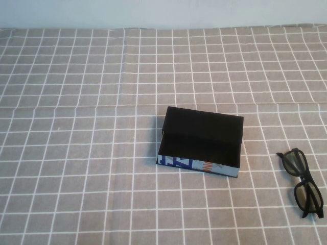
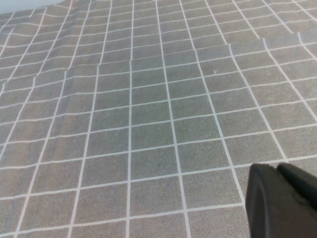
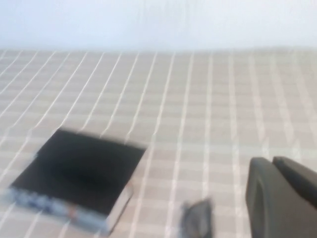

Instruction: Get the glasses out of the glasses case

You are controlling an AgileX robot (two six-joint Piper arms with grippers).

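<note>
The glasses case (image 1: 201,142) is a black box with its lid up, a dark inside and a white printed front side; it sits at the table's middle. The black glasses (image 1: 303,181) lie on the cloth to its right, outside it. Neither gripper shows in the high view. In the right wrist view my right gripper (image 3: 272,161) is shut and empty, above the cloth, with the case (image 3: 81,168) and a blurred part of the glasses (image 3: 195,218) in view. In the left wrist view my left gripper (image 2: 277,168) is shut and empty over bare cloth.
A grey tablecloth with a white grid (image 1: 76,153) covers the whole table. A pale wall (image 1: 163,13) runs along the far edge. The cloth has a crease line across the middle (image 1: 76,107).
</note>
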